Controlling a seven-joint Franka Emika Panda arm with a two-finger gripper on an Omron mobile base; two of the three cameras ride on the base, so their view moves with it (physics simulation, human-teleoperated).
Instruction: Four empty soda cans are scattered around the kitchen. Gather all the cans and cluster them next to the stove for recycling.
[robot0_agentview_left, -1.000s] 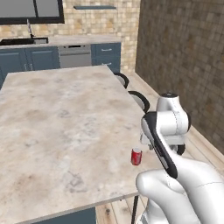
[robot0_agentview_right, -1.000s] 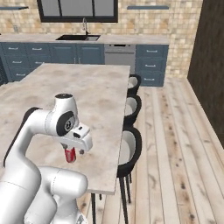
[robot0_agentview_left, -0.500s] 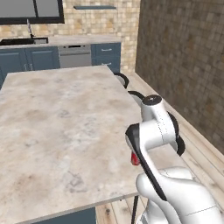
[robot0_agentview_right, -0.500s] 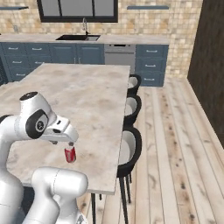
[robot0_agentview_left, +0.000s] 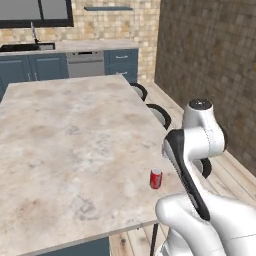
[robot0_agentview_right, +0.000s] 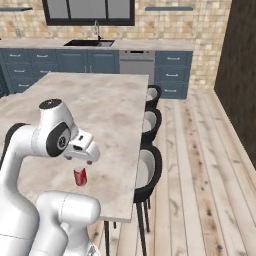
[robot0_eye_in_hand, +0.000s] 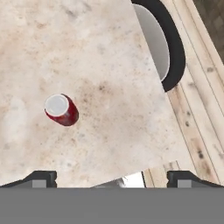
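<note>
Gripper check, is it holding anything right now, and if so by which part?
Nothing is held. The gripper is open above the counter, and the red can stands upright on the counter, apart from both fingertips.

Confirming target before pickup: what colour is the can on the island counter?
Red with a silvery top; the can shows best in the hand view.

One red can (robot0_agentview_left: 156, 178) stands on one marble counter (robot0_agentview_left: 65, 140), with three black stools (robot0_agentview_right: 148, 172) along its edge.
</note>
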